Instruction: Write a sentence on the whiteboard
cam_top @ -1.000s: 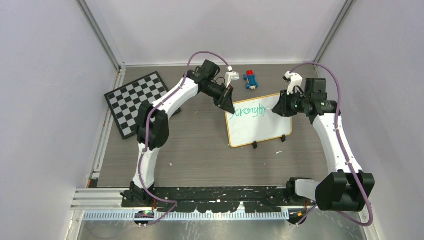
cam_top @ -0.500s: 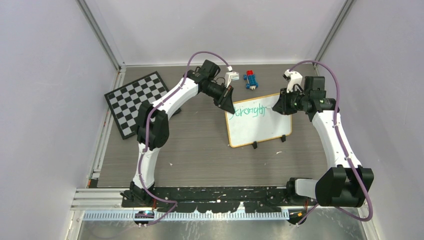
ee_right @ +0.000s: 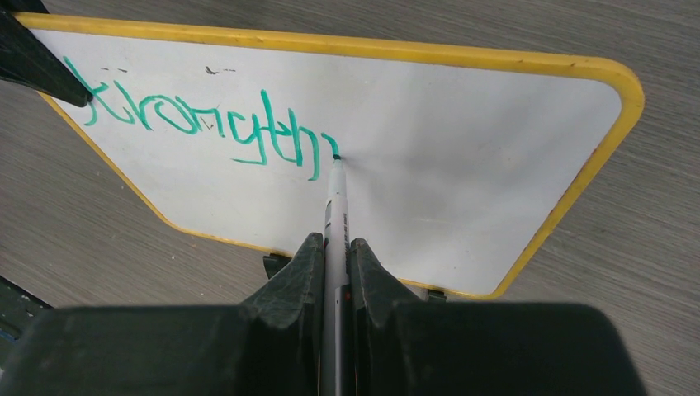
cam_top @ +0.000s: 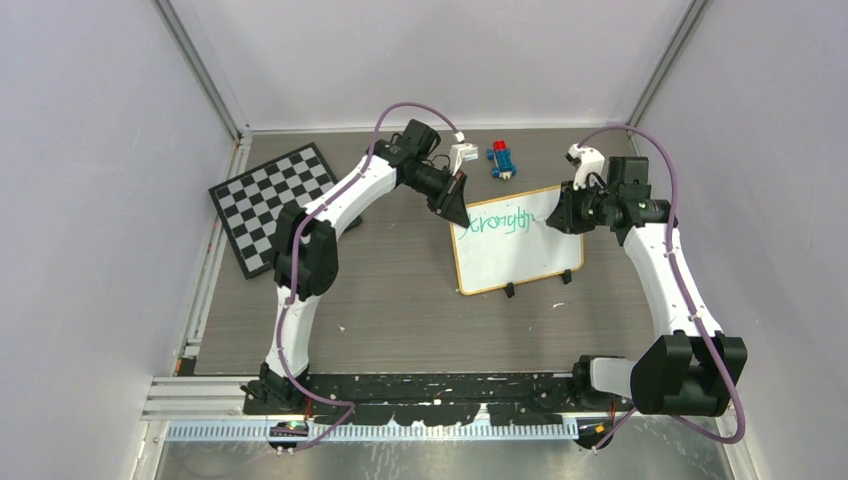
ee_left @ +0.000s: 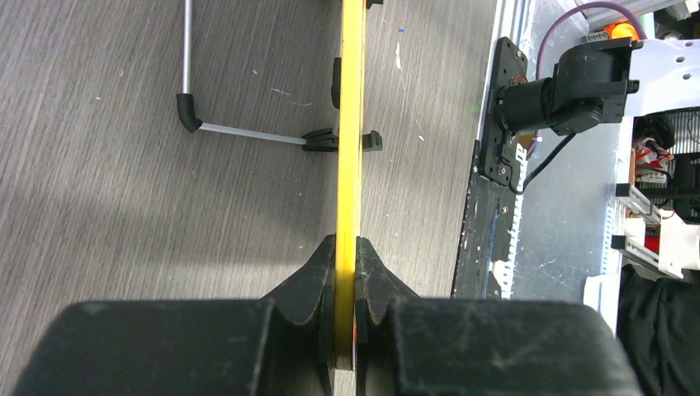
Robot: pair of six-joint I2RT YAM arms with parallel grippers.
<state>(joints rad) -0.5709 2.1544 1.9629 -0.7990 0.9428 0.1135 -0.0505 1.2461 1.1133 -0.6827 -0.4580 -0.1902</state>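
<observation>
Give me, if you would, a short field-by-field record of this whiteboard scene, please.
Left pincer: shut on the edge of the whiteboard
Right pincer: shut on a marker
Marker tip: at the board surface, right after the last letter
Green writing: a single word on one line
Also on table: checkerboard at left; blue and red blocks beyond the board

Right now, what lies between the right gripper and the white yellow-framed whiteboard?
The white marker pen, held by the right gripper, its tip touching the whiteboard; the right wrist view shows it.
</observation>
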